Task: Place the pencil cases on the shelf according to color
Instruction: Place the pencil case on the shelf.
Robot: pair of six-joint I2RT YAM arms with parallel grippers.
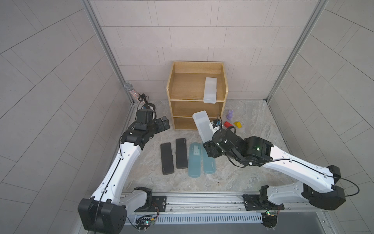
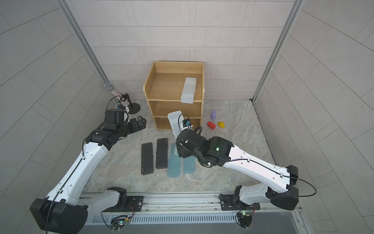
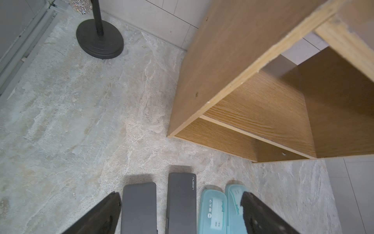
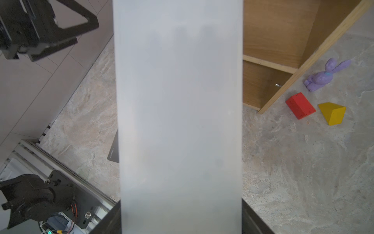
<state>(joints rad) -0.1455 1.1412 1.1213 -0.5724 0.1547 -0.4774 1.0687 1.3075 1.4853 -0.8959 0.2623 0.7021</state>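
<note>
While the right gripper [image 4: 181, 216] is clasping a frosted white case [image 1: 202, 126] aloft before the shelf [image 1: 172, 87], a second white case [image 1: 210, 90] is lying on its top level. Black cases [image 1: 167, 158] and teal cases [image 1: 194, 160] are lying on the table [image 1: 253, 162]; left gripper [image 3: 180, 195] is hovering, fingers spread, empty.

Shelf top: light-wood three-level shelf [image 1: 182, 87], left half free; frosted white plastic case [image 1: 210, 90] along right rim.
Shelf front: second frosted case [image 1: 202, 125] tilted in right gripper [image 4: 181, 217]; two matte black cases [image 1: 167, 158], two translucent teal cases [image 1: 195, 160] on floor.
Shelf right: purple rabbit figure [image 1: 230, 114], red block [image 1: 228, 124], yellow wedge [image 1: 238, 124].
Shelf left: black round-based stand [image 3: 100, 39].
</note>
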